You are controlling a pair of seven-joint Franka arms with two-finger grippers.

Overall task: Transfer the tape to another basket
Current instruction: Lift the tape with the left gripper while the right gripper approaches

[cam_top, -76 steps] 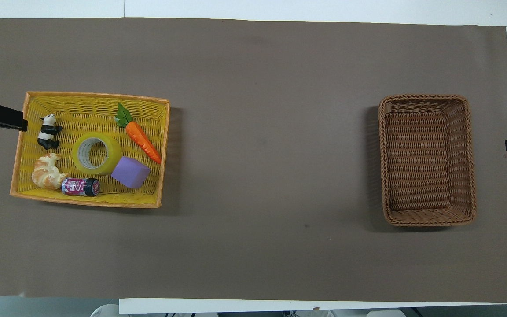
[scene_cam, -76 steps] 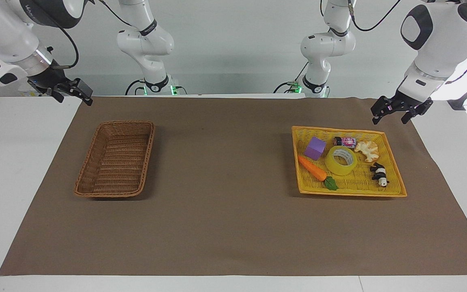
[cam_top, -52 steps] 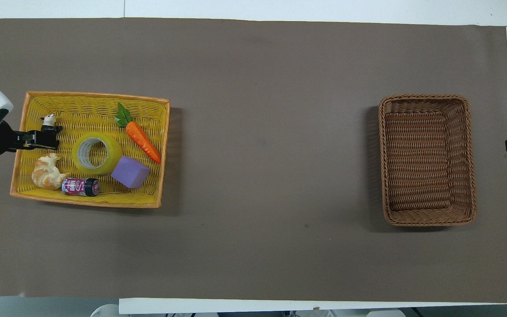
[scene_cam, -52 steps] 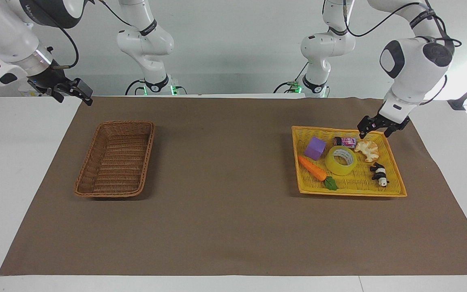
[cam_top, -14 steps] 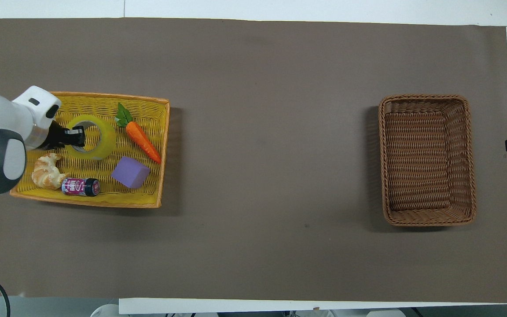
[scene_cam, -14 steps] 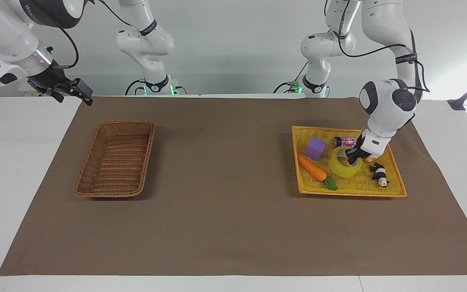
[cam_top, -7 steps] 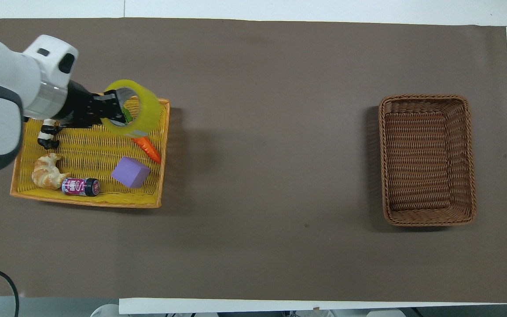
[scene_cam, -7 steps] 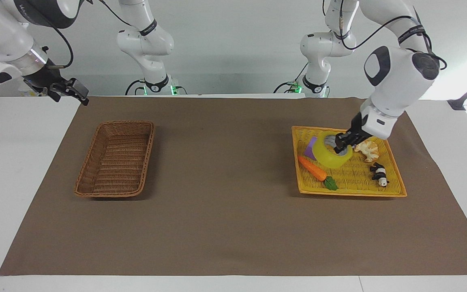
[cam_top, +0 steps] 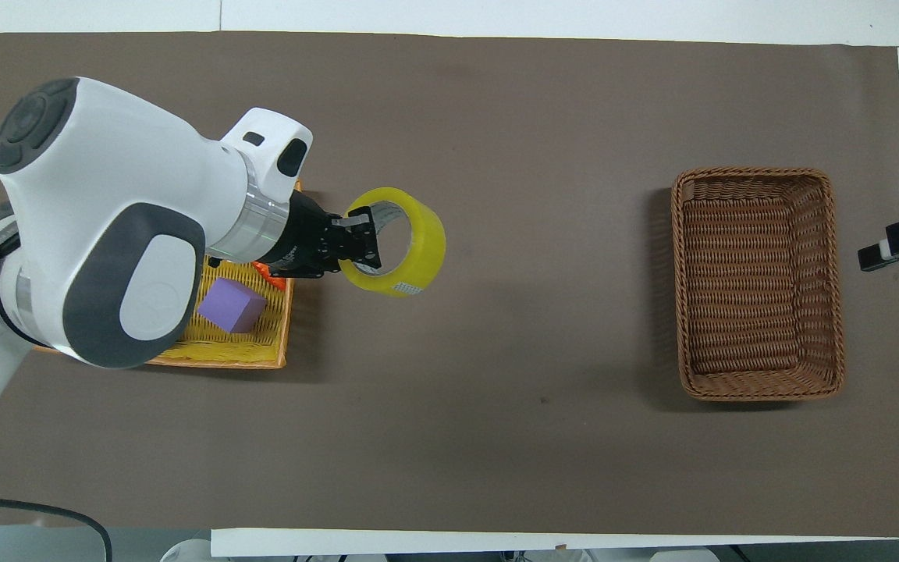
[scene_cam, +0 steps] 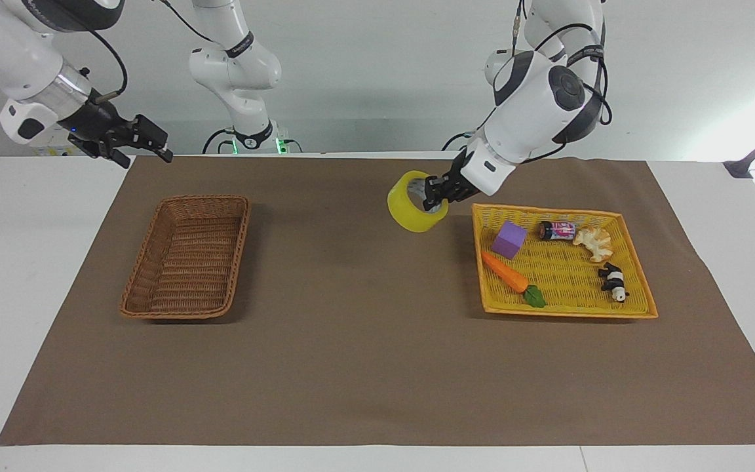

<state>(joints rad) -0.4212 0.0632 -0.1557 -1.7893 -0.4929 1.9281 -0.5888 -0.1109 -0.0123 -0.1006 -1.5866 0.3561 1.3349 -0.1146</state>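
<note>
The tape [scene_cam: 407, 211] is a yellow roll, tilted and held in the air by my left gripper [scene_cam: 431, 195], which is shut on its rim. It hangs over the brown mat just off the yellow tray's edge, toward the middle of the table. In the overhead view the tape [cam_top: 418, 250] sticks out from the left gripper [cam_top: 364, 238]. The dark brown wicker basket [scene_cam: 184, 313] lies at the right arm's end of the table and holds nothing; it also shows in the overhead view [cam_top: 758, 173]. My right gripper [scene_cam: 148, 139] waits in the air beside the basket, also seen overhead [cam_top: 898, 246].
The flat yellow tray [scene_cam: 567, 313] holds a purple cube [scene_cam: 508, 238], a toy carrot [scene_cam: 505, 272], a small can [scene_cam: 558, 229], a croissant [scene_cam: 594, 241] and a toy panda [scene_cam: 612, 282]. A brown mat [scene_cam: 364, 367] covers the table between tray and basket.
My left gripper closed on the tape, lifted it out of the yellow tray and carried it toward the middle of the table. My right gripper shifted slightly toward the basket.
</note>
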